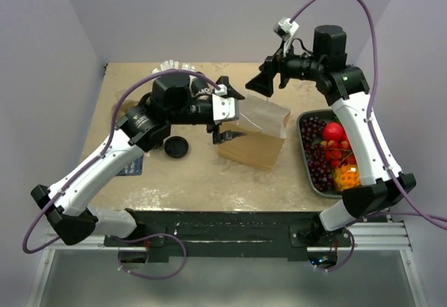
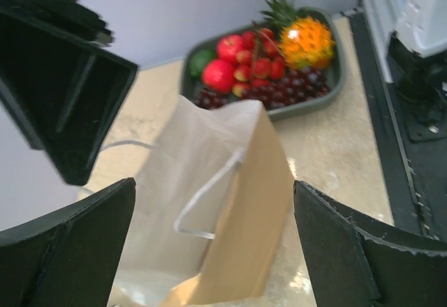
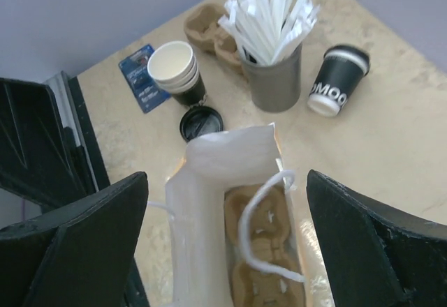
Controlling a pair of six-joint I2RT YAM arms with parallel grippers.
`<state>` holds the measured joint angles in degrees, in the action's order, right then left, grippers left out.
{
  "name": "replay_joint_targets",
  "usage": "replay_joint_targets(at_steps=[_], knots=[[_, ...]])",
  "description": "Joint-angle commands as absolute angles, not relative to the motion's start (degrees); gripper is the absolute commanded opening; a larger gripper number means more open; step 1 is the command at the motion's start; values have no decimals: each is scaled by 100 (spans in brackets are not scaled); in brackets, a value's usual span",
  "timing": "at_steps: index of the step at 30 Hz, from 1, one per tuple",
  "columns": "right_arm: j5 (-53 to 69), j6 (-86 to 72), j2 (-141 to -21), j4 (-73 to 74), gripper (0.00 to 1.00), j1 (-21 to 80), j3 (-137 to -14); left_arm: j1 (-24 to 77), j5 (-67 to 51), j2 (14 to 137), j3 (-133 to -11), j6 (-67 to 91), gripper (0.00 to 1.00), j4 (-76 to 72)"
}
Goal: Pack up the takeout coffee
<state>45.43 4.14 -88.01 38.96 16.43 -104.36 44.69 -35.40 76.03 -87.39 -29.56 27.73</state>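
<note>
Right wrist view: small dark paper coffee cup with black lid [image 3: 339, 80] stood on the desk [image 3: 391, 153], apart from the open brown paper bag [image 3: 202, 195] (moulded pulp carrier [image 3: 269, 223] inside, apparently ready to seat it); left jaws, right jaws: both gaped wide, empty.

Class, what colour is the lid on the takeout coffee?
The lid is black, clearest in the right wrist view.

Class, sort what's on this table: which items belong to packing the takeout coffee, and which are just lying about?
Job: takeout coffee, paper bag, cup carrier inside it.
Lying about: stack of lidless cups, loose black lid, pot of white sticks, fruit tray, blue card.
</note>
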Motion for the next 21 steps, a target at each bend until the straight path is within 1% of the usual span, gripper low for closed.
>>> replay_joint_targets(at_steps=[1,5,7,9,10,12,16,21], knots=[[4325,580,-8517,3700,99,1556,-10873,4386,-2858,7147,-9193,-2979,99,2233],[3904,676,-8165,3410,97,1450,-10372,4018,-2514,6812,-8808,-3032,99,2066],[3595,904,-8304,3708,95,1380,-10362,3833,-2058,6707,-8623,-2544,99,1804],[3595,1396,-8498,4296,91,1345,-10519,3289,-1855,6741,-8491,-1972,99,1679],[3603,1537,-8673,4446,90,1336,-10555,3113,-1820,6854,-8499,-1542,99,1635],[3656,1871,-8797,4684,89,1327,-10582,2787,-1583,6995,-8569,-1302,99,1591],[3867,2504,-9254,5325,86,1336,-10845,2410,-1433,7784,-9086,-1126,99,1398],[3920,2830,-9544,5353,83,1336,-10732,2083,-1608,8595,-9817,-1063,99,1450]])
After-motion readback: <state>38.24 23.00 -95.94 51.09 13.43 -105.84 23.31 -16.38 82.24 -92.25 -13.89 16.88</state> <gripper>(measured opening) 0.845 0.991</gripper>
